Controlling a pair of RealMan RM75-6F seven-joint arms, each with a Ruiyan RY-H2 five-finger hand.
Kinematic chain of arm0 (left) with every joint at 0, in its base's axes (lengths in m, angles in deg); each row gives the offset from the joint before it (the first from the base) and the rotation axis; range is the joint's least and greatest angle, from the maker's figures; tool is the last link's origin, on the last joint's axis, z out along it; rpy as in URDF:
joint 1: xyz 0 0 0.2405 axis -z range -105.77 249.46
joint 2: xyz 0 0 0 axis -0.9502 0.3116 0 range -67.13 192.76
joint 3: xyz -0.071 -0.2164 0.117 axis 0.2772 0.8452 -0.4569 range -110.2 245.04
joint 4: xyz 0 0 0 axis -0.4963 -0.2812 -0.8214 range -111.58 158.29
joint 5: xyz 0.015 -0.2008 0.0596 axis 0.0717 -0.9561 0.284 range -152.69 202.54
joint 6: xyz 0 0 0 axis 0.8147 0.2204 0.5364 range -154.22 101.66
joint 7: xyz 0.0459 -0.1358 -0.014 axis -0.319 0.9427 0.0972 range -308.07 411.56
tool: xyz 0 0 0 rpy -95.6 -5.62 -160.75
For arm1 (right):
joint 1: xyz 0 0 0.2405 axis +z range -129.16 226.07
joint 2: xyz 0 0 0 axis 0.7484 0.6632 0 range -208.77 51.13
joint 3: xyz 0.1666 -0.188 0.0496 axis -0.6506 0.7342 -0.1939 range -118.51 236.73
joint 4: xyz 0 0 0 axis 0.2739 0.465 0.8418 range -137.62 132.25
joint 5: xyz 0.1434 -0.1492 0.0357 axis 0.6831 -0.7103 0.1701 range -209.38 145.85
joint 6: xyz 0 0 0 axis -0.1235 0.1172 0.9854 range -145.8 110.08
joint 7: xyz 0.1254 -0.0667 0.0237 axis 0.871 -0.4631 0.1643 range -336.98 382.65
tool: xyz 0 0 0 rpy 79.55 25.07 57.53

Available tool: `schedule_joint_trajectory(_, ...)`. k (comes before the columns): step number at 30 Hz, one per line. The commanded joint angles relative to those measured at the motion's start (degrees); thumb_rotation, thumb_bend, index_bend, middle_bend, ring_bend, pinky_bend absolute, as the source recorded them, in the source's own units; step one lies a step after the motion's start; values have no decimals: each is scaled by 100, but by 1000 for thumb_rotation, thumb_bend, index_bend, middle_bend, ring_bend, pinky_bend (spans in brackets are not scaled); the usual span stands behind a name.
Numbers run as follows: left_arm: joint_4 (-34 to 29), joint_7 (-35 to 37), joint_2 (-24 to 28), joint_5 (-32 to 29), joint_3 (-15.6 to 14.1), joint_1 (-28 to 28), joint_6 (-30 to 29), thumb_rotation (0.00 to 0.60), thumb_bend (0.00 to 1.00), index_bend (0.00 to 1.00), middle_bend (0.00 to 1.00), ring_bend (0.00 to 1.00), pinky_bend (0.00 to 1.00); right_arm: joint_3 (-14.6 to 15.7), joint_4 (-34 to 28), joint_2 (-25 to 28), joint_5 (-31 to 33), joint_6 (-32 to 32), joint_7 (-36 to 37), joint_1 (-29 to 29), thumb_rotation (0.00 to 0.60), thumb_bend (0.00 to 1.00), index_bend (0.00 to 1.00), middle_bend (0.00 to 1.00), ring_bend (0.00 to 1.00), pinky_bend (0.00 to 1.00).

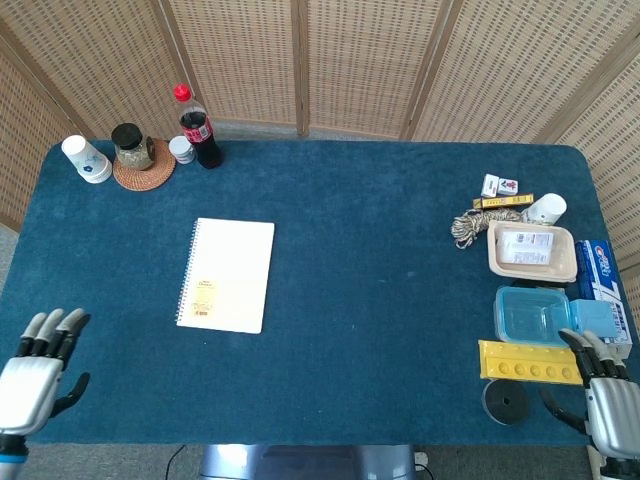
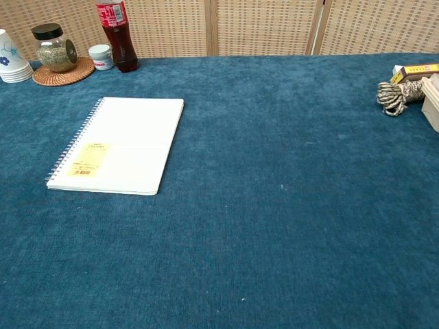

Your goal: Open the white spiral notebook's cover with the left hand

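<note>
**A blue table hemmed in by woven screens**

A broad table (image 1: 400, 300) fills the space, covered edge to edge in deep blue, short-piled cloth with rounded far corners. Behind it stands a folding screen (image 1: 360, 60) of pale woven cane panels set in light wooden frames; the panels angle around both ends of the table, closing it in on three sides. From the chest view the same screen (image 2: 267, 24) runs straight along the table's far edge. A strip of grey floor (image 1: 250, 128) shows between table and screen. The light is even and soft, throwing only faint shadows on the cloth. Below the near edge, a grey metal base (image 1: 300, 462) shows.
</note>
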Motion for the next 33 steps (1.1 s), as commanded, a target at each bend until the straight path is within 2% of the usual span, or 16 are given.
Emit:
schedule_joint_trajectory(1, -95, -190, -130, -184, 181, 452, 603, 600, 335, 86, 114, 17, 0, 12, 17, -5, 2, 32, 15, -29, 600, 260, 141, 213, 114, 180)
schedule_joint_trajectory(8, -189, -604, -547, -606, 489, 1033, 1313, 600, 336, 96, 118, 18, 0, 13, 74, 34, 82, 159, 121, -139, 600, 261, 142, 213, 114, 180)
schedule_joint_trajectory(11, -96, -1033, -1104, -936, 723, 1473, 1779, 600, 335, 101, 122, 19, 0, -9, 160, 72, 205, 219, 237, -220, 600, 260, 142, 213, 114, 180)
schedule_joint_trajectory(18, 3, -1756, -1826, -1586, 841, 1959, 2265, 600, 335, 109, 120, 20, 0, -46, 267, 63, 261, 235, 354, -246, 600, 260, 142, 213, 114, 180)
schedule_joint_trajectory(25, 139, -2403, -2412, -2177, 958, 2285, 2320, 600, 332, 103, 117, 20, 0, -63, 343, 61, 323, 236, 453, -281, 600, 259, 141, 213, 114, 180)
schedule_joint_trajectory(29, 413, -3027, -2876, -2443, 984, 2520, 2213, 600, 306, 102, 116, 20, 0, -85, 395, 95, 395, 255, 550, -325, 600, 260, 142, 212, 114, 180)
schedule_joint_trajectory(33, 484, -3234, -3082, -2648, 996, 2635, 2132, 600, 301, 102, 116, 20, 0, -111, 428, 115, 438, 292, 619, -360, 600, 260, 141, 213, 114, 180)
